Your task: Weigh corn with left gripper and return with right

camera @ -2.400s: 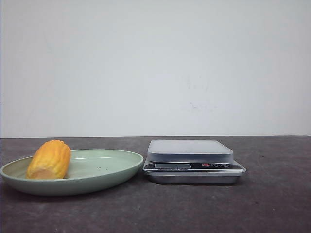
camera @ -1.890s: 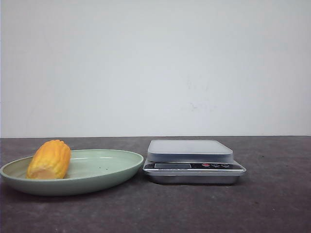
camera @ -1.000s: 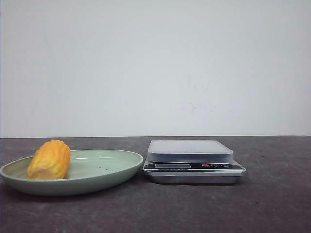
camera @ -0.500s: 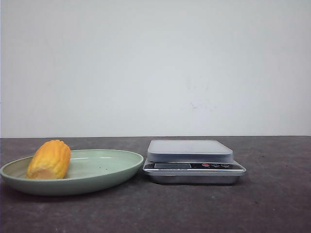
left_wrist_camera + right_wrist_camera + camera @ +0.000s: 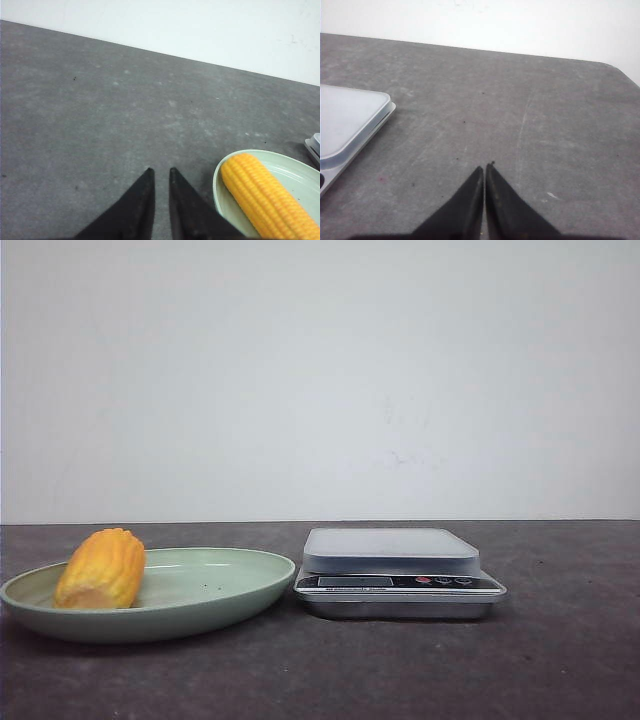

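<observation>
The corn, a stubby yellow-orange cob, lies on the left side of a pale green plate. Neither gripper shows in the front view. In the left wrist view my left gripper hangs over bare table just beside the plate rim. Its jaws stand a narrow gap apart and hold nothing. The corn lies close beside it on the plate. In the right wrist view my right gripper is shut and empty over bare table, beside the scale.
A silver kitchen scale with a pale platform stands right of the plate, almost touching it. Its corner shows in the left wrist view. A white wall runs behind the dark grey table.
</observation>
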### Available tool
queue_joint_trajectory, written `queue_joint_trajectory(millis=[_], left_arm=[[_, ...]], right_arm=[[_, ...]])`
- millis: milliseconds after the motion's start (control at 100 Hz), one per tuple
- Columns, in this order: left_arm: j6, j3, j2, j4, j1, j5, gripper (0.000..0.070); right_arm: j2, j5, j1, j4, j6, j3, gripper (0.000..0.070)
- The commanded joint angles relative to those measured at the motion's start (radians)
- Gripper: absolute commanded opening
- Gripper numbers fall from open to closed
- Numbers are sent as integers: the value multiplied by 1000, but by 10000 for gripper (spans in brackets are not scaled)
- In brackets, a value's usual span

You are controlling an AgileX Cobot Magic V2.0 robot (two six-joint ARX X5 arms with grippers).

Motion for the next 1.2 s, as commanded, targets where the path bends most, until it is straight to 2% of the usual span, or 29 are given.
queue_joint_trajectory(millis=[0,640,1010,1130,1190], left_arm=[[-5,-17,-1,-5,0,6,12],[-6,-17,-1,-5,0,6,12],[-142,-17,-1,-5,0,10,12],[-151,-17,-1,-5,0,10,11],[-187,-10,-1,-7,0,19,11]], right_arm=[[0,0,2,10,8,-2,4],[0,0,2,11,11,-2,4],[0,-2,2,11,28,-2,4],[0,-3,2,10,89,-2,4],[0,-3,2,11,132,-2,4]])
